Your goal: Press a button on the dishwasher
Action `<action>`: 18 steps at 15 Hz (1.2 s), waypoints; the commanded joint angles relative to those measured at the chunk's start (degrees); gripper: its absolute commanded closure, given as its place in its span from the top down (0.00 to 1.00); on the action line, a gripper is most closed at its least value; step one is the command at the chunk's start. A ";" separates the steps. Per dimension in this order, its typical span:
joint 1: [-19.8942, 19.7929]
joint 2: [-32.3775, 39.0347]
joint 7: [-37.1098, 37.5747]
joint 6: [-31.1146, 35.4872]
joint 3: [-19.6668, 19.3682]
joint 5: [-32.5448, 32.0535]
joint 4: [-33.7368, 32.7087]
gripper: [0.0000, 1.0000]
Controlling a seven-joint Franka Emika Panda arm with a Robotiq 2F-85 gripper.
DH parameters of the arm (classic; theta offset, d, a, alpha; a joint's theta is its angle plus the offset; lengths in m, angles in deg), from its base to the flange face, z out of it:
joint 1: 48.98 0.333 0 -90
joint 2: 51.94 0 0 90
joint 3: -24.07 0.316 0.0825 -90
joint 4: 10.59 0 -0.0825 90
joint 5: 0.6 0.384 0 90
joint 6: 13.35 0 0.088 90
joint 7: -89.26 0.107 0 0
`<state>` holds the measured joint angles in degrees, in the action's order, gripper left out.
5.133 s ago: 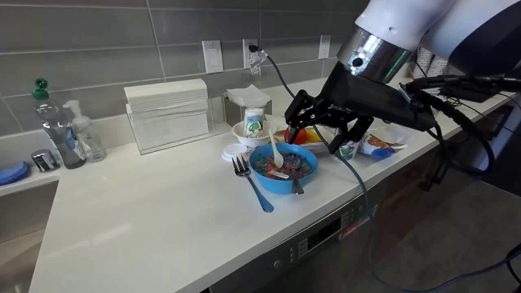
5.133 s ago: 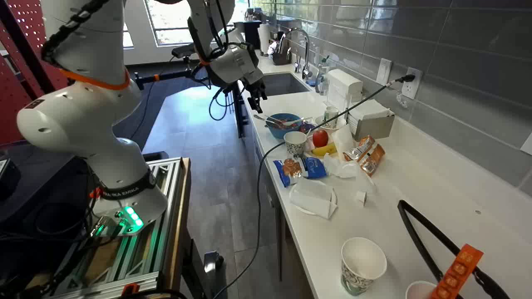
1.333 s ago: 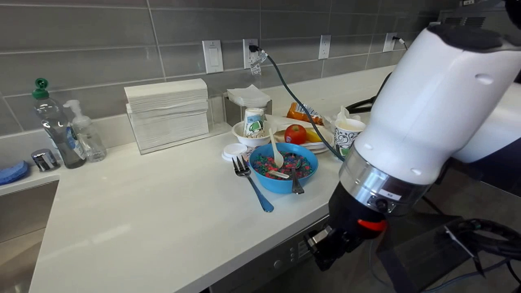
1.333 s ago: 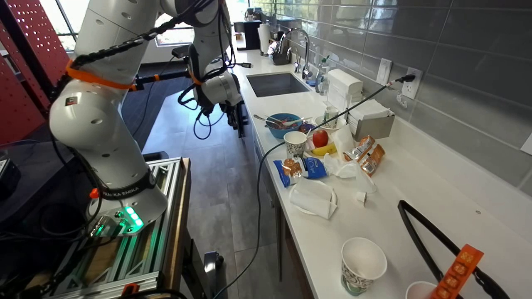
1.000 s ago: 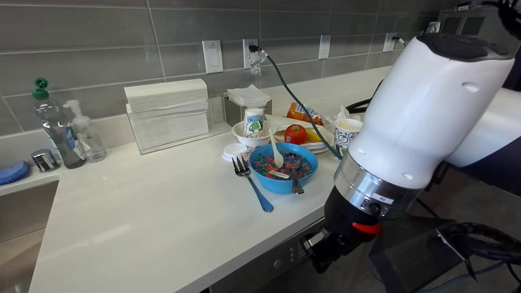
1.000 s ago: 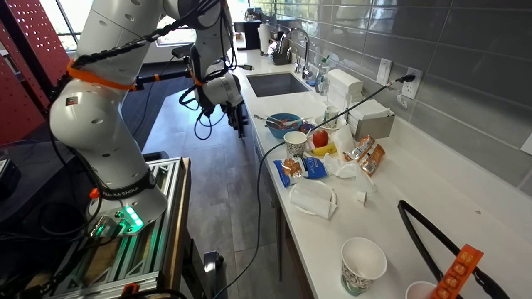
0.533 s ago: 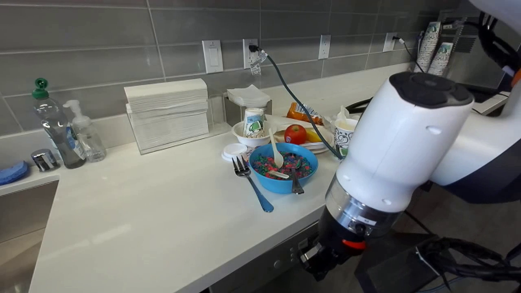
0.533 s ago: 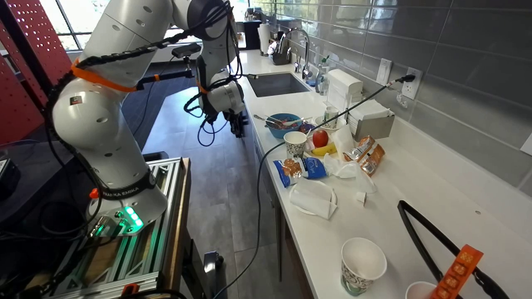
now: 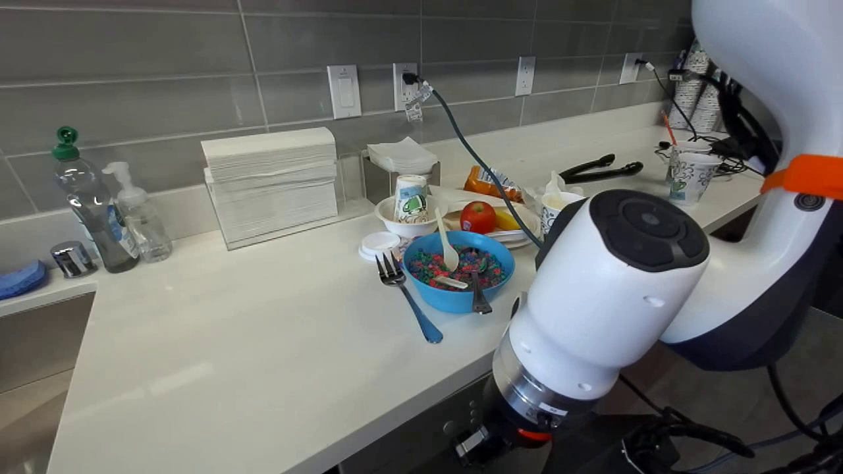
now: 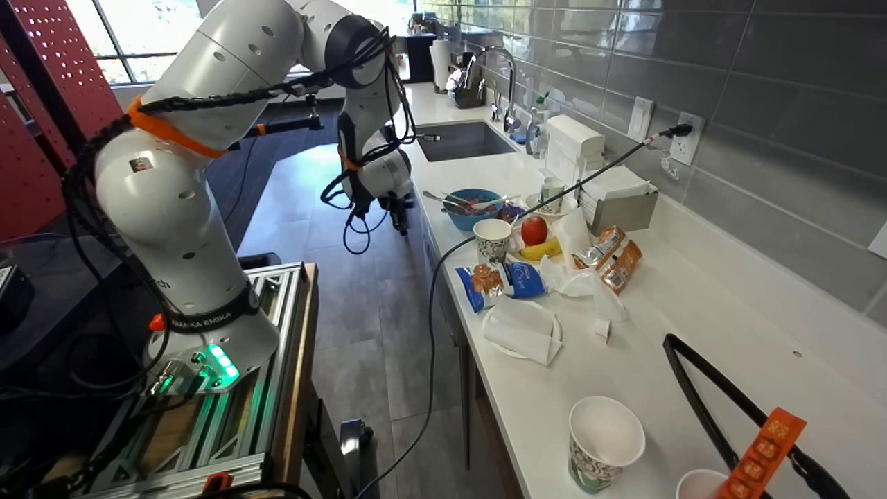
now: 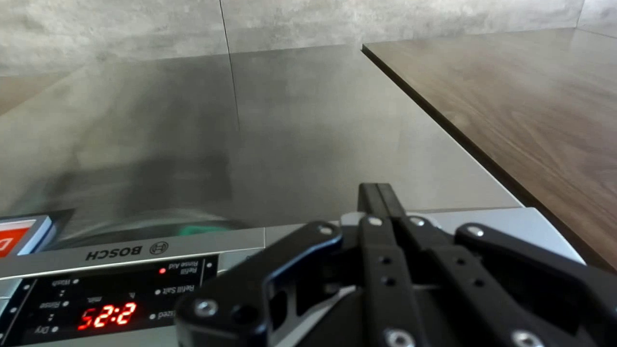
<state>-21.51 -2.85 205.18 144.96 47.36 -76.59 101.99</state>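
Dishwasher [image 11: 299, 144] lies directly before the gripper [image 11: 379, 190]: its grey metal front fills the middle of the wrist view, bordered on the right by a brown wood panel [image 11: 520, 106]. The gripper's fingers [image 11: 368, 200] are pressed flat against each other, and their tips show against the metal just past the silver band [image 11: 231, 241]. To their left in that view, near but apart, sits the black control strip [image 11: 111, 279] with its red lit display [image 11: 107, 315]. Whether the tips touch the dishwasher, I cannot tell. In both exterior views the gripper hangs by the front edge of the white counter [image 9: 263, 355], below its top, and the arm [image 9: 593, 296] slants down to it; a blue bowl [image 9: 448, 301] stands near that edge.
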 commanded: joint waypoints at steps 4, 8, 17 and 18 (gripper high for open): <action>5.58 3.27 5.59 -1.40 -5.11 -5.72 -5.90 0.00; 8.15 3.43 5.95 -2.74 -7.52 -5.34 -6.82 0.00; 12.08 4.09 10.43 -4.95 -10.66 -7.20 -8.73 0.00; 12.33 4.22 10.59 -5.74 -10.76 -7.18 -8.87 0.00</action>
<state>-10.69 0.16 213.03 141.54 37.46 -82.20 94.51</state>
